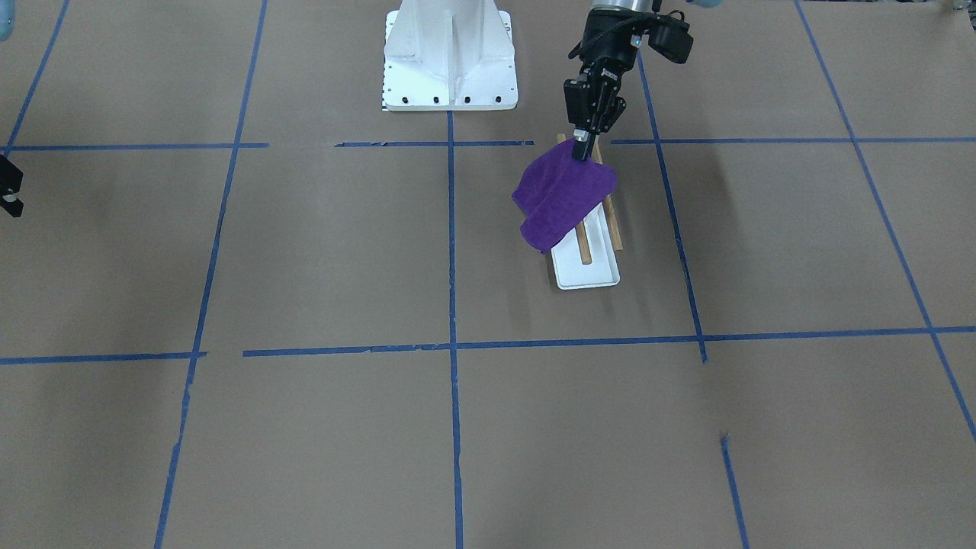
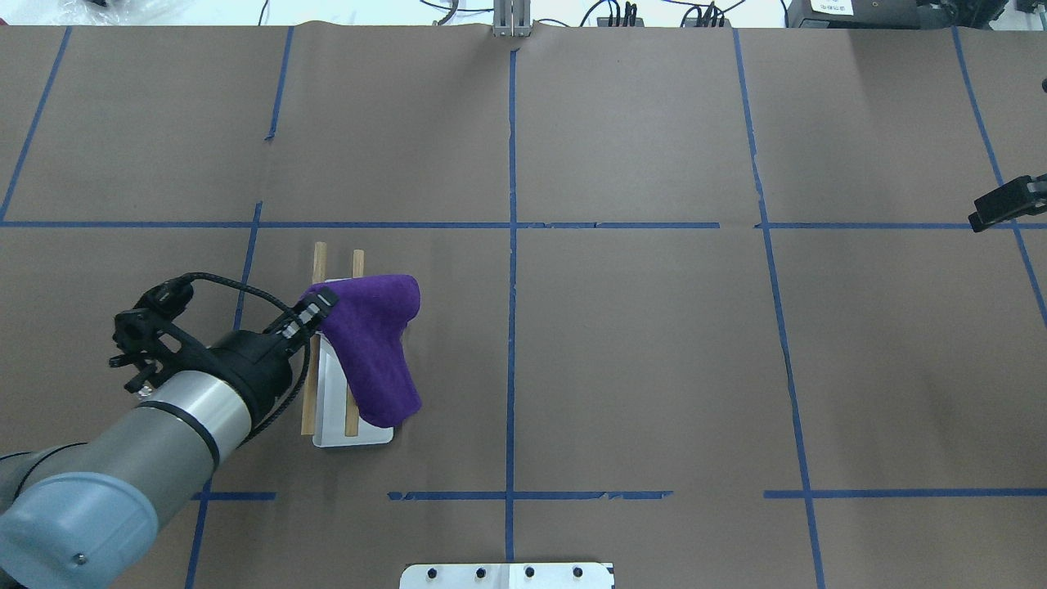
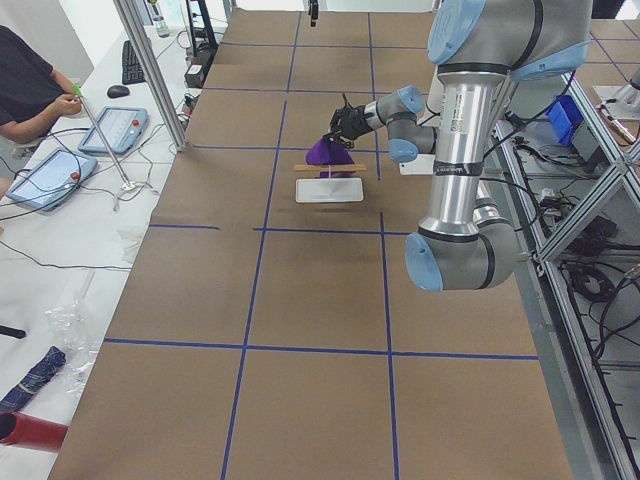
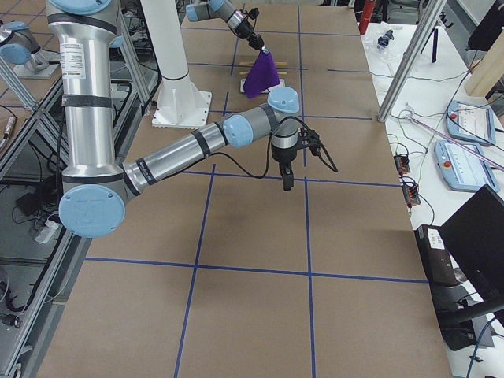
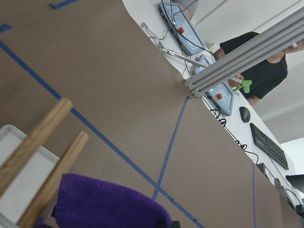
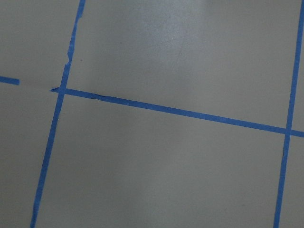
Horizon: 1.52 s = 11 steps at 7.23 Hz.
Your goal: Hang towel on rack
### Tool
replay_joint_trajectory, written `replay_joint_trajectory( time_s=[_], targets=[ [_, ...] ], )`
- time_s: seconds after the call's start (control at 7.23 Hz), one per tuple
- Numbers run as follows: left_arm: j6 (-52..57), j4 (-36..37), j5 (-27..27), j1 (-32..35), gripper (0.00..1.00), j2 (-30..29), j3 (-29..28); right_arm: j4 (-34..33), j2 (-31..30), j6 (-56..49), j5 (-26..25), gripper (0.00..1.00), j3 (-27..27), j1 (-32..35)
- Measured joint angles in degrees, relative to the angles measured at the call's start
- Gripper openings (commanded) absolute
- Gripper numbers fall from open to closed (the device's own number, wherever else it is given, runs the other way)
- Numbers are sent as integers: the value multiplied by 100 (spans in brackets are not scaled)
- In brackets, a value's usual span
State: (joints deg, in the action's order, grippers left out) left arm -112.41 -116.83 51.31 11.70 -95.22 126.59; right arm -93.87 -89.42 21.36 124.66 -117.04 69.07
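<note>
The left gripper (image 1: 583,147) is clamped tight on 1 corner of the small, fuzzy, deep-purple cloth towel (image 1: 563,200). The towel hangs from it over the rack (image 1: 587,276), a small white rectangular tray base carrying 2 parallel light-brown wooden dowels (image 2: 321,260). In the overhead view the cloth lies across the dowel nearer the middle of the table (image 2: 654,368) and spills off that side of the tray, while the other dowel looks mostly bare. The right gripper (image 2: 1004,204) hangs well apart near the table's edge, holding nothing; I cannot tell how far open it is. The draping step seems half done; next, the held corner likely needs lowering across both dowels before release
</note>
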Motion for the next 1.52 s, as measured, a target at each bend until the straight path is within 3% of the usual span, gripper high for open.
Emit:
replay_joint_trajectory(
  time_s=[0.55,1.52],
  targets=[
    [0,-31,-115,17,0,931,100,18,12,30,60,100,12,10],
    [1,-47,-121,-19,0,1240,-36,24,21,61,76,100,8,10]
  ],
)
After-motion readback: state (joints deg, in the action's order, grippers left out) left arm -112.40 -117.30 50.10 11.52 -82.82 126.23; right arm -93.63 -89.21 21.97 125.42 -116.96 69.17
